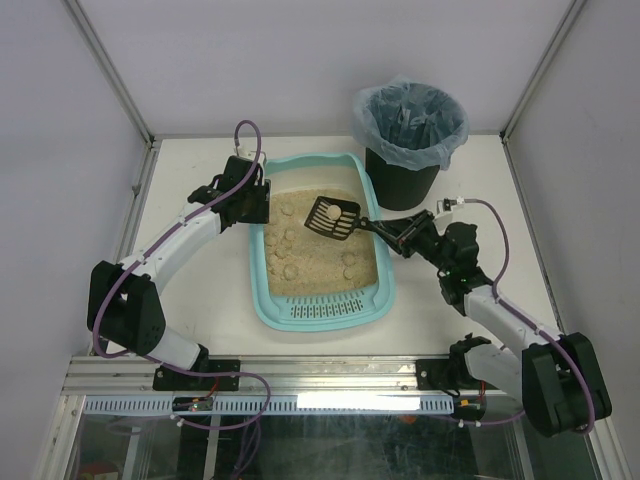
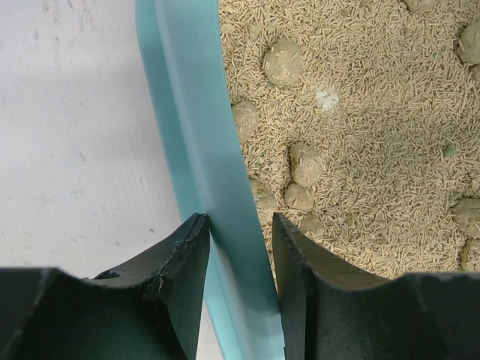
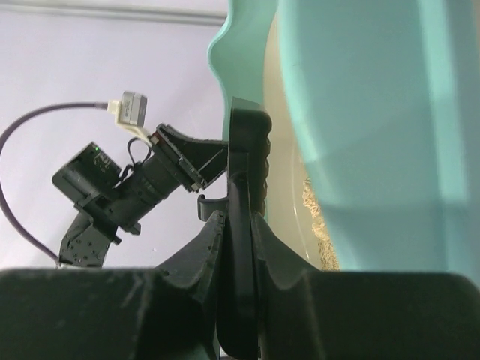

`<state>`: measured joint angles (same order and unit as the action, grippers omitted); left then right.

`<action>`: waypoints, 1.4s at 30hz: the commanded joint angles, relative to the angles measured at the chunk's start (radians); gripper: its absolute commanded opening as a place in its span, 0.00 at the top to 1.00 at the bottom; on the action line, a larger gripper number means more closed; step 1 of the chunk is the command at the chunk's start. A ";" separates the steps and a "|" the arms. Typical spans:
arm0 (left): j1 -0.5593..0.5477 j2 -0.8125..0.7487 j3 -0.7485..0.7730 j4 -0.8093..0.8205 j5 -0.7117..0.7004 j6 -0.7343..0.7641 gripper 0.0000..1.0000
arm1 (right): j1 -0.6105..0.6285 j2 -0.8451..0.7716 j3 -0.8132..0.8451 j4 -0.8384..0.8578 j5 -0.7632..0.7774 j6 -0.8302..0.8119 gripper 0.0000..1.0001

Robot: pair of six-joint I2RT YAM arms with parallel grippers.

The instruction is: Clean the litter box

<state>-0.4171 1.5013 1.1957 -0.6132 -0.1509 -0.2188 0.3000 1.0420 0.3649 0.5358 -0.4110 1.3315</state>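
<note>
The light teal litter box (image 1: pixel 258 290) lies mid-table, filled with beige litter and several clumps. My left gripper (image 1: pixel 262 200) is at its far left rim; in the left wrist view (image 2: pixel 238 225) its jaws close on the teal rim (image 2: pixel 202 135), one finger outside and one inside. My right gripper (image 1: pixel 395 232) is shut on the handle of the black slotted scoop (image 1: pixel 335 220). It holds the scoop head above the litter at the far right part of the box, with one round clump (image 1: pixel 325 211) on it. The right wrist view shows the handle (image 3: pixel 244 187) pinched between the fingers, beside the box wall (image 3: pixel 360 112).
A black round bin (image 1: pixel 408 140) with a bluish bag liner stands just beyond the box's far right corner. White walls and metal frame posts enclose the table on three sides. The left arm (image 3: pixel 112 187) shows across the box in the right wrist view.
</note>
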 commanded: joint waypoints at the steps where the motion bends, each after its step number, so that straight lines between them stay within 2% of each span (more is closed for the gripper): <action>1: 0.006 0.002 0.006 0.028 0.017 0.019 0.62 | 0.029 -0.012 0.079 0.018 -0.046 -0.069 1.00; 3: 0.006 0.002 0.004 0.029 0.018 0.017 0.62 | -0.002 -0.058 0.054 -0.033 0.041 -0.038 1.00; 10: 0.006 0.003 0.007 0.029 0.027 0.017 0.62 | -0.009 -0.058 0.177 -0.114 -0.006 -0.067 1.00; 19: 0.006 -0.005 0.001 0.029 0.017 0.017 0.62 | -0.086 0.001 0.492 -0.299 0.018 -0.103 1.00; 25: 0.006 -0.009 0.001 0.030 0.018 0.018 0.62 | -0.208 0.036 0.629 -0.353 0.147 -0.129 1.00; 30: 0.006 -0.010 0.001 0.029 0.028 0.018 0.62 | -0.289 0.101 0.775 -0.443 0.178 -0.387 1.00; 33: 0.006 -0.013 0.001 0.029 0.030 0.017 0.62 | -0.309 0.130 0.820 -0.425 0.195 -0.565 1.00; 37: 0.006 -0.014 0.001 0.029 0.031 0.018 0.62 | -0.315 0.172 0.868 -0.358 0.134 -0.825 1.00; 42: 0.006 -0.015 0.001 0.030 0.036 0.017 0.62 | -0.314 0.248 1.009 -0.482 0.078 -1.159 1.00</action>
<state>-0.4171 1.5013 1.1957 -0.6132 -0.1501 -0.2188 -0.0120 1.2583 1.2377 0.0753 -0.2794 0.5365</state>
